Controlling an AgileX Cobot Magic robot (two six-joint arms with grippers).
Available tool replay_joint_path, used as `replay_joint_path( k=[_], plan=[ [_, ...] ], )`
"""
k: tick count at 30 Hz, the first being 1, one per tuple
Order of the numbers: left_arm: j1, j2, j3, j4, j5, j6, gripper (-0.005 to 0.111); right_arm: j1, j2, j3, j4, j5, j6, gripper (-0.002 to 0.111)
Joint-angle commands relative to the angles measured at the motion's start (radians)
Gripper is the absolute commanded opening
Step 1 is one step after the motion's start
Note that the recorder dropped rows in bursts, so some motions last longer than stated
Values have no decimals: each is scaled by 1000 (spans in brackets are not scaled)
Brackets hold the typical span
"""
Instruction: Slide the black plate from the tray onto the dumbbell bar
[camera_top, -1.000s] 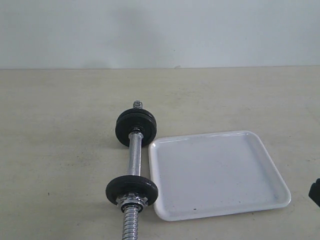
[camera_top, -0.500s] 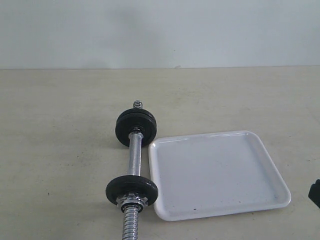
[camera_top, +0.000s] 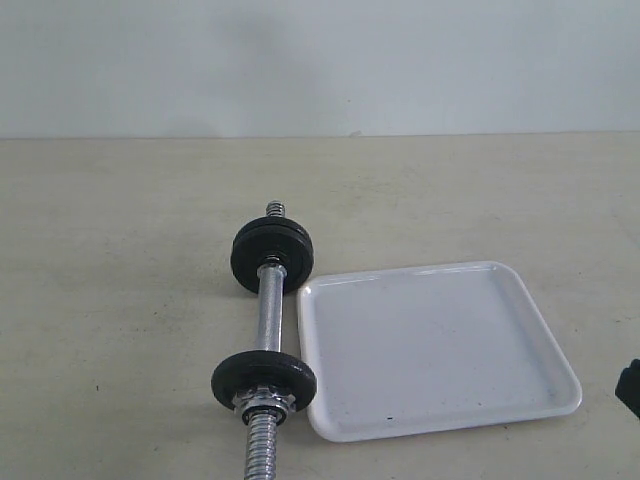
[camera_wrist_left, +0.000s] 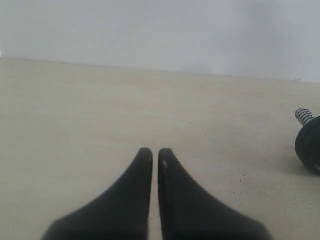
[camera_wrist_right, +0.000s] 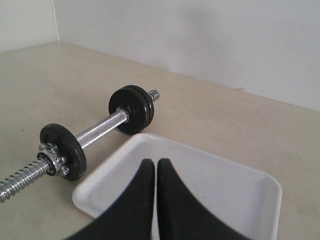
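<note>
The dumbbell bar (camera_top: 267, 315) lies on the table just left of the white tray (camera_top: 430, 345), which holds nothing. One black plate (camera_top: 263, 378) sits on the bar's near end behind a silver collar nut (camera_top: 262, 403). A thicker pair of black discs (camera_top: 272, 256) sits at the far end. I cannot tell which disc came from the tray. My right gripper (camera_wrist_right: 153, 162) is shut and empty, its tips showing in front of the tray (camera_wrist_right: 215, 185), with the bar (camera_wrist_right: 102, 127) beyond. My left gripper (camera_wrist_left: 155, 151) is shut and empty over bare table, with the far discs (camera_wrist_left: 310, 147) off to one side.
A pale wall rises behind the beige table. A dark piece of the right arm (camera_top: 630, 385) pokes in at the right edge of the exterior view. The bar's threaded end (camera_top: 260, 445) reaches the front edge of that view.
</note>
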Motion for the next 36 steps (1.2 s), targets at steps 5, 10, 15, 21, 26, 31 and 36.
replay_joint_path(
  k=[5, 10, 15, 21, 26, 31, 36],
  plan=[
    [2, -2, 4, -8, 6, 6, 4, -3, -4, -1, 3, -10, 6, 0],
    [2, -2, 4, -8, 6, 30, 4, -3, -4, -1, 3, -10, 9, 0],
    [2, -2, 4, -8, 6, 34, 4, -3, -4, -1, 3, -10, 9, 0],
    [2, -2, 4, -8, 6, 34, 4, -59, -4, -1, 5, -10, 9, 0],
    [2, -2, 4, -8, 6, 37, 4, -142, -4, -1, 5, -10, 9, 0],
    [2, -2, 4, -8, 6, 42, 4, -291, -4, -1, 5, -10, 9, 0],
    [2, -2, 4, -8, 6, 42, 4, -450, -4, -1, 5, -10, 10, 0]
  ],
)
